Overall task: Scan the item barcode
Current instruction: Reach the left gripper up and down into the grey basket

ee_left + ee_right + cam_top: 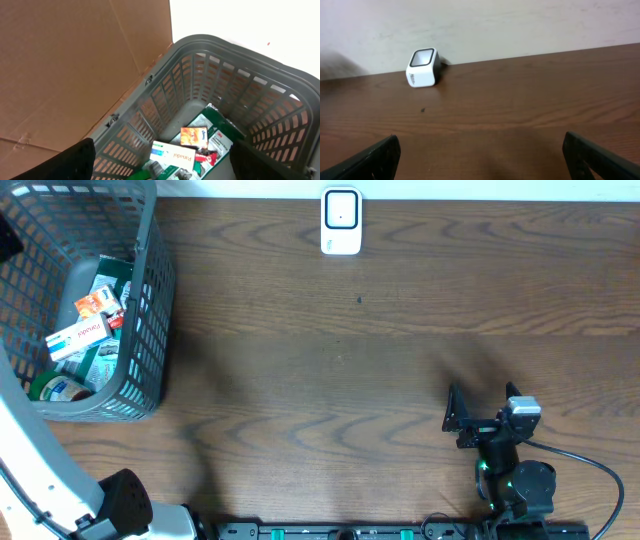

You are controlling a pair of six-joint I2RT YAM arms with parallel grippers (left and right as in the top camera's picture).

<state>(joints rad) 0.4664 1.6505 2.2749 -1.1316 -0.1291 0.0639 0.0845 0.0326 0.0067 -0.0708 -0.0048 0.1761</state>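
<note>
Left gripper [161, 150] is seen released, empty, above grey plastic mesh basket [240, 52]; right gripper [480, 150] likewise released; pickup judged pending; white cardboard carton [176, 158] must be grasped.

White scanner [341, 221] upright; boxes [78, 335] in basket [150, 310]

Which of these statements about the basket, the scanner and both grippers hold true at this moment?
1. The grey basket holds several packaged items. True.
2. The white scanner stands at the far edge of the table. True.
3. The right gripper holds an item against the scanner. False: it is open, empty and far from the scanner.
4. The left gripper is shut on the white box. False: it hovers open over the basket, and the box lies inside.
</note>
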